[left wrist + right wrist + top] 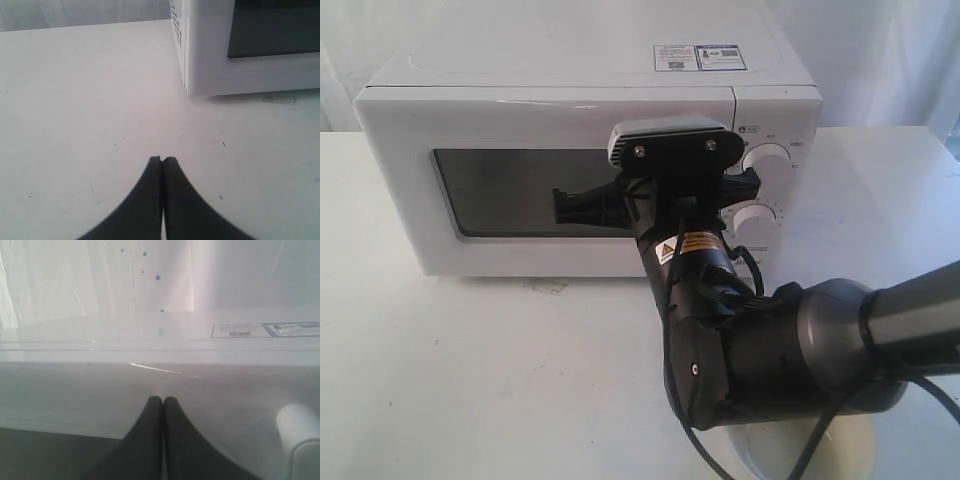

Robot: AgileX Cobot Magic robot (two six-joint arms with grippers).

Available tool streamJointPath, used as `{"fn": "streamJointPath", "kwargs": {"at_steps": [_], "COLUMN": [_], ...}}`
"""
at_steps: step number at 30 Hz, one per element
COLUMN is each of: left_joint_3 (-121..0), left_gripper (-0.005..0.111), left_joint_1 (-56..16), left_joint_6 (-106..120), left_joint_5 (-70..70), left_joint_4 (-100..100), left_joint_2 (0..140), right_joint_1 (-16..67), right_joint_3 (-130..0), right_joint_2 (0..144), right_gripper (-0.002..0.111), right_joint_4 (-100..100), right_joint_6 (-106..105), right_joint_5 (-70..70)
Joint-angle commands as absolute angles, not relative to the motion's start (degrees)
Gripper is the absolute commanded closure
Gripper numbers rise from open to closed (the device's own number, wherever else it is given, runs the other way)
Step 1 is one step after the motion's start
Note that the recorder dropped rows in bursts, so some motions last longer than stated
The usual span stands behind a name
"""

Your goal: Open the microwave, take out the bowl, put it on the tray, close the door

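Exterior view coverage shows the microwave (570, 80) set at the back of the table (470, 380) with its door (410, 180) shut flush. The bowl is partly visible on the table in front of the microwave, mostly hidden behind the right arm. The right gripper (163, 399) is raised against the door's upper part, just beside the top of the bar handle (300, 437). Its jaws are pressed together with nothing between them, presumably as a lead-in to hooking or grasping that handle. The left gripper (163, 159) is likewise pressed closed and empty, held well over the table off the microwave's left front corner, probably so that the right arm's work is not obstructed.
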State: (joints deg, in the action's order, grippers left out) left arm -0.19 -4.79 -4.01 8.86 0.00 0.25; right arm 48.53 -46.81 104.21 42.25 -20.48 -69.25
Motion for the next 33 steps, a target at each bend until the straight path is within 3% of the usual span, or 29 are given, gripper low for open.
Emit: {"fn": "streamJointPath", "kwargs": {"at_steps": [1,14,19,26,33], "left_joint_3": [0.0,0.0,0.0,0.0,0.0], "left_gripper": [0.107,0.107,0.107,0.107,0.107], "left_joint_1": [-4.7,-4.7,-4.7,-4.7,-4.7], "left_joint_6": [-4.1,-4.1,-4.1,-4.0,-4.0], "left_joint_5": [9.0,9.0,9.0,9.0,9.0], "left_joint_4": [0.3,0.3,0.3,0.3,0.3], "left_joint_2": [0.0,0.0,0.0,0.0,0.0], "right_joint_1": [48.5,48.7,48.7,48.5,46.4], "right_joint_3": [-46.6,-46.6,-46.6,-46.0,-31.0], "right_joint_2": [103.2,92.2,84.8,71.8,55.0], "right_gripper": [0.108,0.108,0.108,0.108,0.108], "right_joint_4": [42.5,44.5,55.8,69.6,69.7], "right_joint_6": [-20.7,-20.7,-21.5,-54.7,-56.7], "right_joint_5": [-70.0,-69.5,-51.7,-33.5,-27.6]}}
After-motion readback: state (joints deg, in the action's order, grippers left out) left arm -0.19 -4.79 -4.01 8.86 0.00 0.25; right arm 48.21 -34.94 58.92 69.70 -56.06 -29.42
